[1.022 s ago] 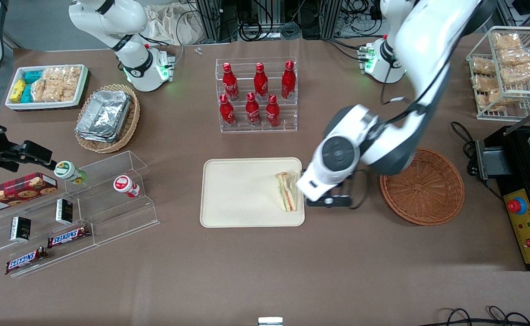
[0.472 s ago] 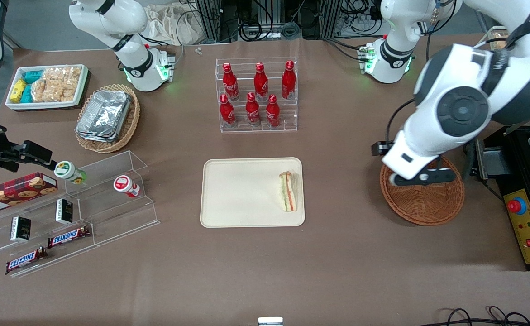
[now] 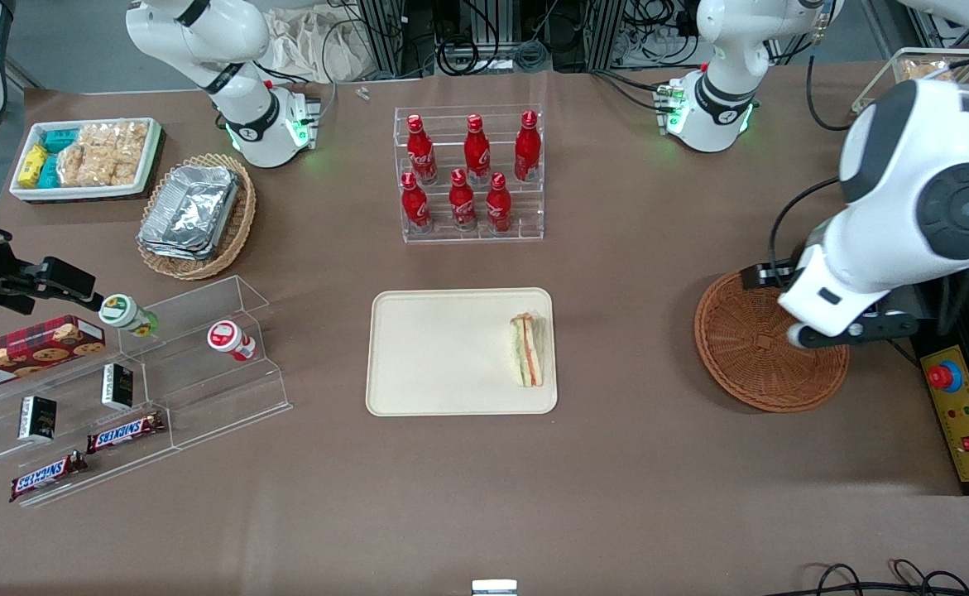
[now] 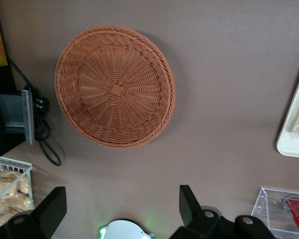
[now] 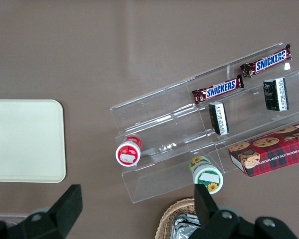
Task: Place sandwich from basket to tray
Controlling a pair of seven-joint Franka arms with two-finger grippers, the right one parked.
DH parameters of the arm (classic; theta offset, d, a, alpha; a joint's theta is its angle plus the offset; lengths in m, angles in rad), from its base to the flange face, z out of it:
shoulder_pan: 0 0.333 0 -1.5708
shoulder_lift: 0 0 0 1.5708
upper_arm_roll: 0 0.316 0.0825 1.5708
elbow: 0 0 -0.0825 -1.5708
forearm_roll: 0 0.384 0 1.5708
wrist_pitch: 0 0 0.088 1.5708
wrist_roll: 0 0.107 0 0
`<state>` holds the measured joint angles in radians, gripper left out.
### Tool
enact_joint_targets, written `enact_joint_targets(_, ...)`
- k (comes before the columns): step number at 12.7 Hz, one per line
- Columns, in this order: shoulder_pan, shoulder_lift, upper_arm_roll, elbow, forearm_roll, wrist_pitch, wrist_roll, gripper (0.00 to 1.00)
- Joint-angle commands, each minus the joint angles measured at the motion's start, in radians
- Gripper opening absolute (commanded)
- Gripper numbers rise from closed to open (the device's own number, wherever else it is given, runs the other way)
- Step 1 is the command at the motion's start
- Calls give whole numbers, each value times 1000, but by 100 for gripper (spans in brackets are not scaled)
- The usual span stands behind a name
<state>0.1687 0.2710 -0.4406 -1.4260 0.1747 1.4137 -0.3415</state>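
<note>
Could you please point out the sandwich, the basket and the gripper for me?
sandwich (image 3: 529,351), front view, its striped filling edge.
basket (image 4: 116,89), left wrist view, its woven centre.
gripper (image 4: 120,209), left wrist view, midway between its open fingertips.

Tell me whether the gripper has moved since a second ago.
Yes. The gripper, open, was beside the sandwich on the tray; now it hangs above the basket edge toward the working arm's end.

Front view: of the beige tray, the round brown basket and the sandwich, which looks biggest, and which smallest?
1. The tray looks largest.
2. The basket, empty, comes next, clearly narrower than the tray.
3. The sandwich, lying on the tray at the edge toward the basket, is by far the smallest.

The hand hovers open above the basket's edge.
</note>
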Motion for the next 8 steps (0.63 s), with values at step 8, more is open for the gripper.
enact_joint_targets(8, -225, -102, 519, -19, -121, 30, 375, 100)
